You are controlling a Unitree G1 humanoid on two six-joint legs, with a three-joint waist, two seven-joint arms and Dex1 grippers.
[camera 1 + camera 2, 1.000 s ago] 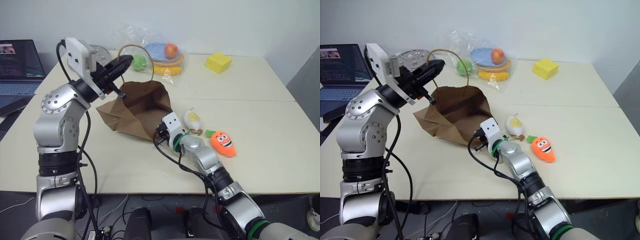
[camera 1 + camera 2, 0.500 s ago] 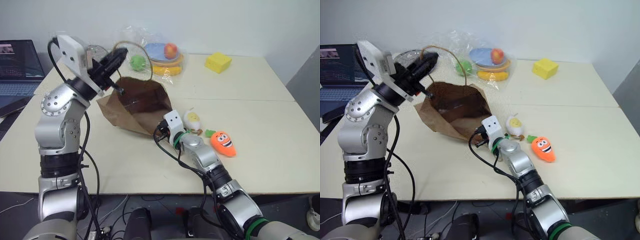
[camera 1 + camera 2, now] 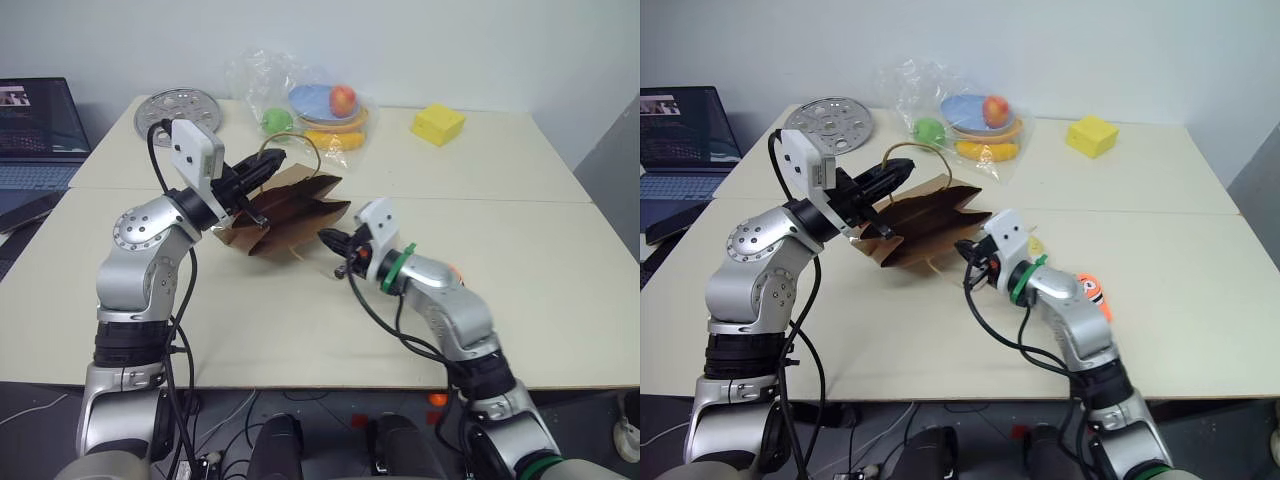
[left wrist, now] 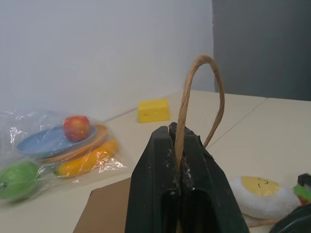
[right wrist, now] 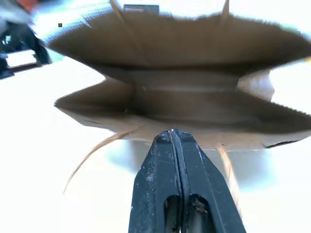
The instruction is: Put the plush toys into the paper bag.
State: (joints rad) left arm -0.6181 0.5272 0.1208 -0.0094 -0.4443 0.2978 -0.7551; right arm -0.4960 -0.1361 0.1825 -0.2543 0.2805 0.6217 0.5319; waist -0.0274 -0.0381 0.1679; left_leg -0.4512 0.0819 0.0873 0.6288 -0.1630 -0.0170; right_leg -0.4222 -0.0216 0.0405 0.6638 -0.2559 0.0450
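The brown paper bag [image 3: 295, 205] is tipped on its side, its mouth [image 5: 194, 92] gaping toward my right gripper. My left gripper [image 3: 272, 167] is shut on one twisted cord handle [image 4: 187, 92] and holds that side of the bag up. My right gripper [image 3: 326, 239] is shut, with its tips [image 5: 172, 133] at the bag's near rim and the other handle cord [image 5: 99, 150] hanging loose beside them. The white egg toy [image 4: 260, 194] lies on the table just behind my right wrist. The orange carrot toy [image 3: 1095, 290] is mostly hidden behind my right forearm.
At the back of the table a clear plastic bag [image 3: 310, 100] holds plates and shiny fruit. A yellow block [image 3: 437, 124] sits at the back right and a round metal disc [image 3: 183, 105] at the back left. A laptop [image 3: 35, 130] stands off the left edge.
My left gripper has come down and to the right with the handle, and the bag has tipped from mouth-up to lying sideways. My right gripper has risen from the table to the bag's mouth.
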